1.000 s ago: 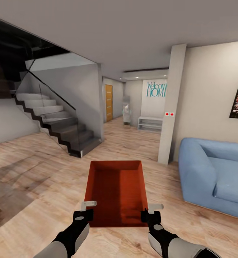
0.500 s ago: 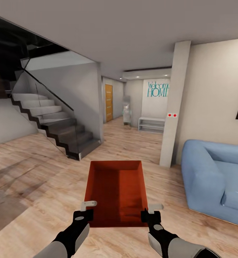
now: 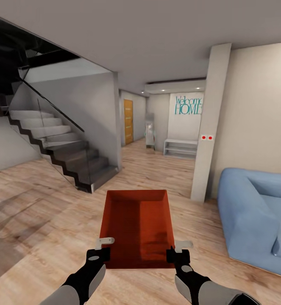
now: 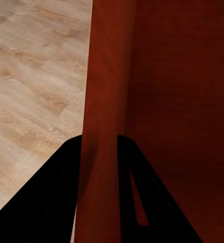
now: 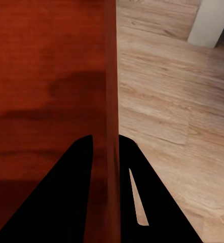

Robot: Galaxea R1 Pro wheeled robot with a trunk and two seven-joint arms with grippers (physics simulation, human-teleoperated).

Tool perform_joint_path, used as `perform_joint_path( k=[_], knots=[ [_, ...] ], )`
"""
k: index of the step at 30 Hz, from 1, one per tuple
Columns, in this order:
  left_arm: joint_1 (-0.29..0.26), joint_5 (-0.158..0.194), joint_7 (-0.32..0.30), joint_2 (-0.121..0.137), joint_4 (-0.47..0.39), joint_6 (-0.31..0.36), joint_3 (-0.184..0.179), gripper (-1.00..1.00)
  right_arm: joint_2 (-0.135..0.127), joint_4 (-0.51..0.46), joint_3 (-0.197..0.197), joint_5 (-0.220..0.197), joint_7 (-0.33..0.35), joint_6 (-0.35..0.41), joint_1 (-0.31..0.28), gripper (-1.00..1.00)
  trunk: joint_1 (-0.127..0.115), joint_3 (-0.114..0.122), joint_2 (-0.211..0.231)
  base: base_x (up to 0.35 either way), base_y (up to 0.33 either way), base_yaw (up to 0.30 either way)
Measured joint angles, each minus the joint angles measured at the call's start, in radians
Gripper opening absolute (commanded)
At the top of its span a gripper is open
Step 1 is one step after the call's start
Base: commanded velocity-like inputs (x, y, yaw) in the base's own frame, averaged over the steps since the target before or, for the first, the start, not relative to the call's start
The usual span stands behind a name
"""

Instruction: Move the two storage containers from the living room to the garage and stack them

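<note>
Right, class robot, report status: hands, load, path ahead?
Left hand, right hand clamped on orange-red open bin's side walls. Bin carried over wood floor. Blue sofa right, staircase left; hallway ahead open.

view: turned left | sofa (image 3: 259,220): further right | staircase (image 3: 59,148): further right

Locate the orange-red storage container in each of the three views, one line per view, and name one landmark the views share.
Head view: storage container low centre, held between both claws.
Left wrist view: its side wall runs up the middle, interior beside it.
Right wrist view: its other side wall runs up the middle.
Shared landmark: the light wood-plank floor.
</note>
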Motion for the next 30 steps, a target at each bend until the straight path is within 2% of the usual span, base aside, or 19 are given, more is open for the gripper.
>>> perform_joint_path(
  k=[8,17,30],
  knots=[
    [0.0,-0.001,0.0,0.0,0.0,0.0,0.001,-1.0,0.0,0.0,0.0,0.0,0.0,-0.001,0.0,-1.0,0.0,0.0,0.0,0.322,0.0,-0.001],
    [0.0,0.001,0.0,0.001,-0.001,0.0,-0.002,-1.0,0.001,0.0,-0.001,0.002,-0.002,-0.001,0.0,-1.0,0.0,0.0,0.0,0.322,0.0,-0.127],
    [0.0,0.004,0.0,0.002,-0.001,0.0,-0.004,-1.0,0.001,-0.001,-0.001,0.003,-0.002,0.001,0.0,-1.0,0.0,0.0,0.0,0.322,0.0,-0.003]
  ],
)
